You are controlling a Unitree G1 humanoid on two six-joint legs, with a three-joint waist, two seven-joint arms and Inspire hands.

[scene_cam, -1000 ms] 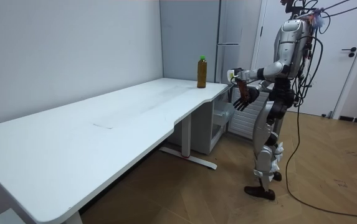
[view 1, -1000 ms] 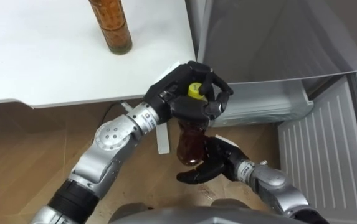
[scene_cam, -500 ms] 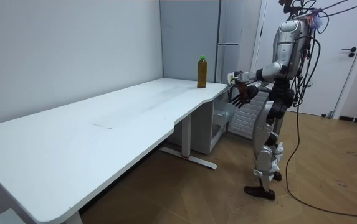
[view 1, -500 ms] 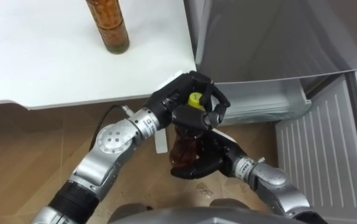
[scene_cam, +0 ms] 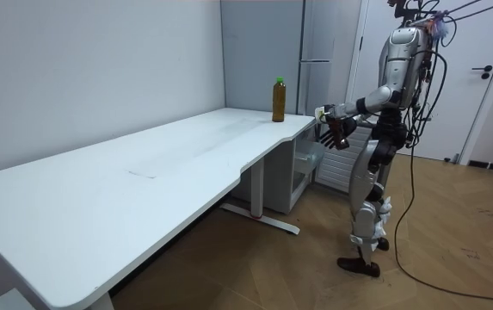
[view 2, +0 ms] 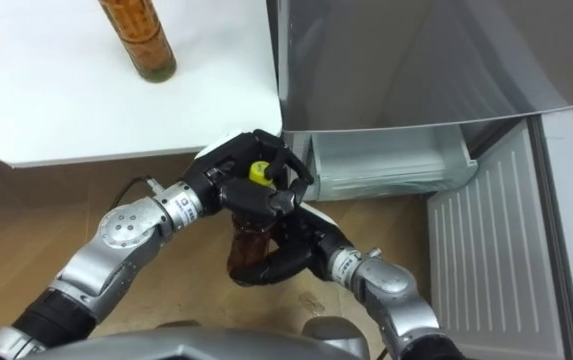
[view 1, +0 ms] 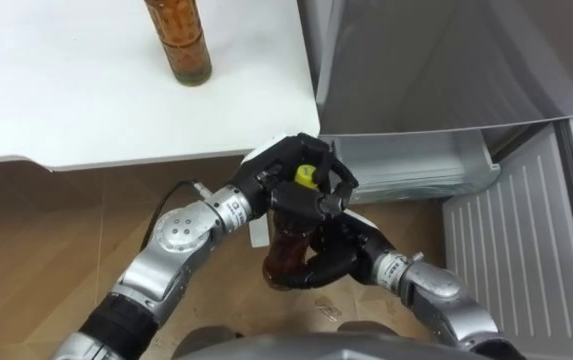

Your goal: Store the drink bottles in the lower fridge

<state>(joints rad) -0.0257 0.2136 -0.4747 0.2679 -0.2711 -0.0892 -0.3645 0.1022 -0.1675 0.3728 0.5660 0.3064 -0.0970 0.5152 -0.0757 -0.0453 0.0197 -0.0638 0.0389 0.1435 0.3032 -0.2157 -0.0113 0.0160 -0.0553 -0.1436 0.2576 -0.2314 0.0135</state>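
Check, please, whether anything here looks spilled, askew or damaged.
Nothing stands out. The brown bottle is capped and held in the left hand, curled round its top, with the right hand open by its base. The second bottle stands upright on the white table. No spill shows on the floor.
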